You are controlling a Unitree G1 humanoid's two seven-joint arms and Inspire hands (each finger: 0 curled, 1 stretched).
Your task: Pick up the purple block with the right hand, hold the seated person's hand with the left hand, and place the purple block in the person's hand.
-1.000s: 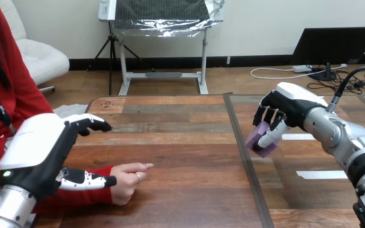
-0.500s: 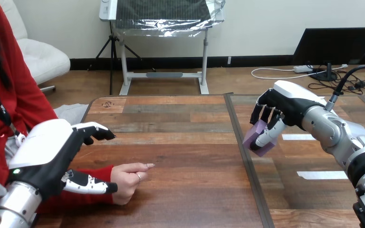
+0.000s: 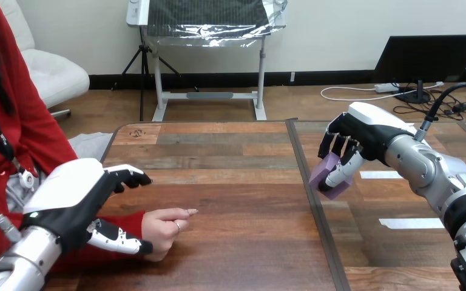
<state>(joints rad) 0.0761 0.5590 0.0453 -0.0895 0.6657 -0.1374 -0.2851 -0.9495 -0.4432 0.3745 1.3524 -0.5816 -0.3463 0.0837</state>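
Note:
The purple block [image 3: 326, 176] hangs above the table at the right, with my right hand [image 3: 357, 138] shut on it, fingers and thumb curled round it. At the lower left the person's hand [image 3: 165, 225] rests on the table as a loose fist with one finger pointing right. My left hand [image 3: 76, 197] hovers over the person's red-sleeved wrist [image 3: 121, 225], open. Its fingers [image 3: 130, 177] stretch out above the sleeve and its thumb [image 3: 121, 240] lies along the sleeve's near side, not curled round it.
The wooden table [image 3: 230, 182] has a dark seam [image 3: 318, 218] running front to back between my two hands. Two strips of white tape [image 3: 409, 222] lie on its right part.
My left hand has sunk, closer over the person's wrist. My right hand has carried the purple block a little to the left. The person's hand has stayed put.

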